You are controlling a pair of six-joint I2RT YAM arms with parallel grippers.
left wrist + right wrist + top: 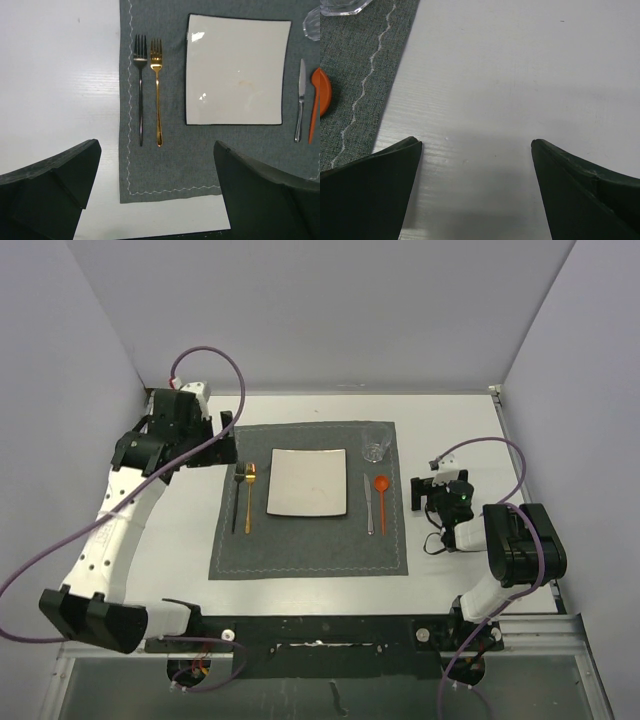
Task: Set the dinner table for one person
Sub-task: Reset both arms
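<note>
Centrally, a square plate (307,483) rests on the placemat (300,550) near a glass (375,444).

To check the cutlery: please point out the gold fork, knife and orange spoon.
gold fork (158,100), left wrist view, on its handle.
knife (300,105), left wrist view, on its middle.
orange spoon (381,483), top view, on its bowl.

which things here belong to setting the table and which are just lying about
Belong to the job: dinner table, placemat, plate, black fork, gold fork, knife, orange spoon, glass.
Not part of it: purple cables.
</note>
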